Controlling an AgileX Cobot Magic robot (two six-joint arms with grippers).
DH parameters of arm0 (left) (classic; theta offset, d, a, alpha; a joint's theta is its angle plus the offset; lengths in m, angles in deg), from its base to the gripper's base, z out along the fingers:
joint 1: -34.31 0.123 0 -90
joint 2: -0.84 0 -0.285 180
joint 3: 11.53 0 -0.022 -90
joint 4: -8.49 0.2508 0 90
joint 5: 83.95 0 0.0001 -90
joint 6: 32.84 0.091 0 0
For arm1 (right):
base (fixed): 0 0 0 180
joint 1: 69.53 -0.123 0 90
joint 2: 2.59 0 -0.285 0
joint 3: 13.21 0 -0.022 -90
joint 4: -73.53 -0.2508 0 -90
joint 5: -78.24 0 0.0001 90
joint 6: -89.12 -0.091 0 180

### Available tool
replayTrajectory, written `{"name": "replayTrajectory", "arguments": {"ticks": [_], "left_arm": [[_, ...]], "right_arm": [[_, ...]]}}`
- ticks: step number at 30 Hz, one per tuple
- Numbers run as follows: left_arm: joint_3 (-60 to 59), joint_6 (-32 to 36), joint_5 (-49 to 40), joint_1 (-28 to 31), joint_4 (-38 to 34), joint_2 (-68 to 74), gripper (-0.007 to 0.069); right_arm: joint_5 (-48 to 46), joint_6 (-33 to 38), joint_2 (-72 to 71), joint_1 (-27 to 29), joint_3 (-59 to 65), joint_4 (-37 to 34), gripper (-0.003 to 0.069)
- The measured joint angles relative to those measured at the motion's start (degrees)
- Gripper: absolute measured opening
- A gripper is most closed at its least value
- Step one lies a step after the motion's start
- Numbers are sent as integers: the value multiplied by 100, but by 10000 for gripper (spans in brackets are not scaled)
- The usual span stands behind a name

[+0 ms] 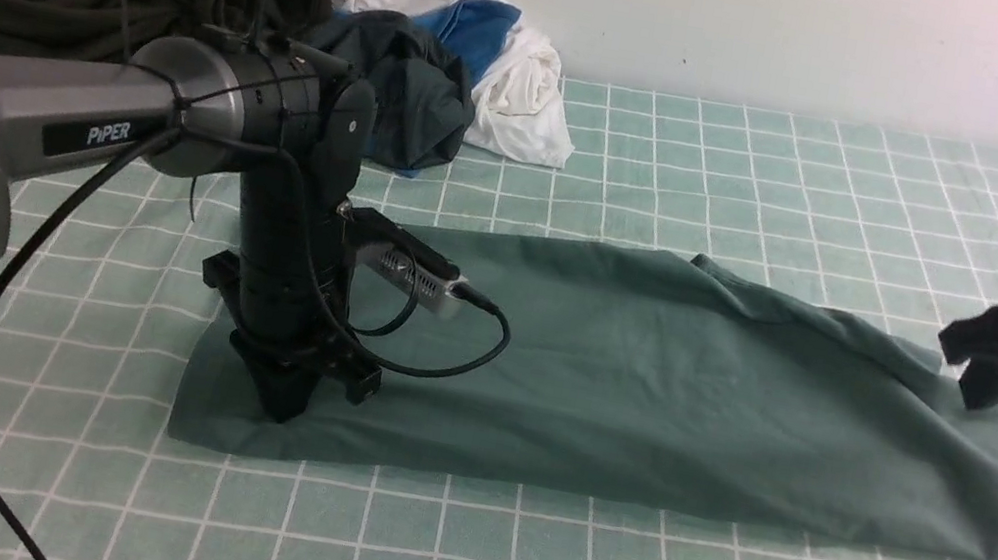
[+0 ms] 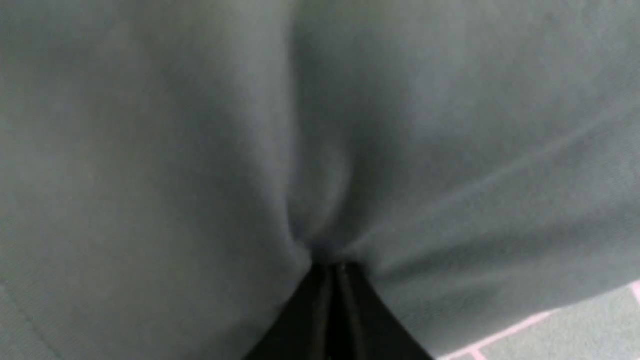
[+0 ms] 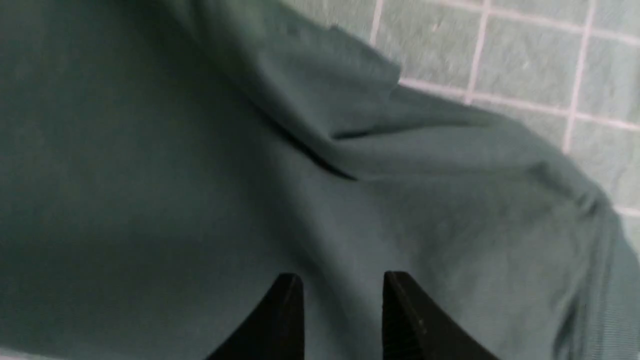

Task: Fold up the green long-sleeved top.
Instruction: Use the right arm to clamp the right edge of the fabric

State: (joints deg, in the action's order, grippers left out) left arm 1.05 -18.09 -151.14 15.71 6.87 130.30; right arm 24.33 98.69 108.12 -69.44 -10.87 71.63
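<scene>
Fabric of the green long-sleeved top [image 1: 644, 385] is bunching in the left gripper [image 2: 332, 270], which is pinching shut on it. The rest is lying beneath the right gripper [image 3: 342, 280], which is hovering part-open and empty. Gripping that end before lifting is probably going to keep the fold square.

Clothes heap [image 1: 200, 7] behind top [image 1: 644, 385], leftward

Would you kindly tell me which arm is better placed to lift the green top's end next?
Left. The left hand is shut on one end of the green top, cloth bunched at its tips; the right hand hangs open above the other end, holding nothing.
</scene>
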Motion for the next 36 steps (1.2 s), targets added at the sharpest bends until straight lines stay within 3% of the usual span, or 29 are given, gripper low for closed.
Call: {"name": "replayTrajectory", "arguments": {"ticks": [6, 11, 15, 20, 24, 30, 36], "left_arm": [[-69, -6, 64, 94, -168, -44, -3], [-69, -20, 47, 99, -181, -44, -3], [-69, 17, 38, 98, -187, -44, -3], [-69, 21, 34, 98, -187, -44, -3], [-69, 21, 34, 106, -187, -44, -3], [-69, 33, 34, 107, -205, -44, -3], [-69, 45, 34, 112, -209, -44, -3]], "right_arm": [[1345, -27, 428, 30, 540, -61, 214], [2170, -900, 781, 523, 541, 425, 214], [1921, -1488, 773, 1125, 535, 782, 214], [1142, -1478, 447, 1598, 535, 835, 237], [1042, -1421, 178, 1726, 535, 777, 310], [1030, -1389, 347, 1768, 535, 679, 530], [1011, -1235, 813, 1768, 535, 284, 609]]}}
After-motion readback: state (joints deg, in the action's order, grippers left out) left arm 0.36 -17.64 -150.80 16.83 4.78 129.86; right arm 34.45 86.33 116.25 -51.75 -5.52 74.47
